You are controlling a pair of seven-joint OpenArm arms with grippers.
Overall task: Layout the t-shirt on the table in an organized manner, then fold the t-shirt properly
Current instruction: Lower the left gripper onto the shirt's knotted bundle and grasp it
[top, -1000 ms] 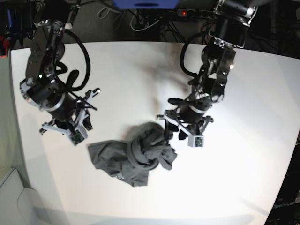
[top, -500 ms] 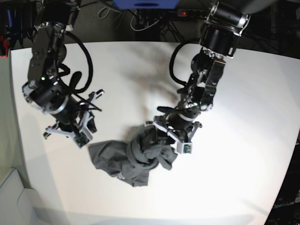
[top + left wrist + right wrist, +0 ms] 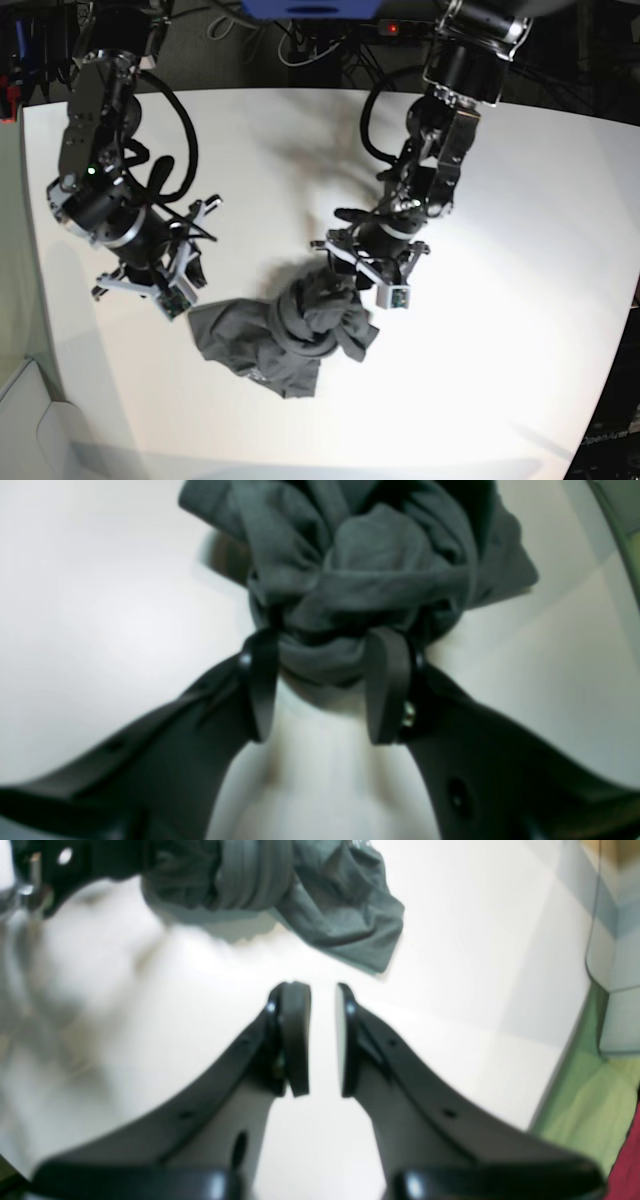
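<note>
Since half a second ago my left hand (image 3: 352, 283) has pulled slightly back toward the far side of the worktop (image 3: 520, 200), and the twisted top of the t-shirt (image 3: 290, 335) has stayed as it was. My right hand (image 3: 178, 287) has barely shifted; it hangs just off the shirt's flat edge on that side.

The base view shows the shirt bunched near the middle of the worktop, part twisted into a rope-like coil, part lying flat toward my right arm. It cannot show me the fingers.

The left wrist view does: the left hand (image 3: 320, 685) has its fingers (image 3: 385, 680) partly open at the edge of the t-shirt (image 3: 360, 565), not gripping the cloth.

The right wrist view shows the right hand (image 3: 316, 1040) nearly closed, with a narrow gap and nothing between the pads (image 3: 295, 1035), only bare worktop (image 3: 150, 1040) beneath. The t-shirt (image 3: 325, 895) lies just beyond its tips, not touching.
</note>
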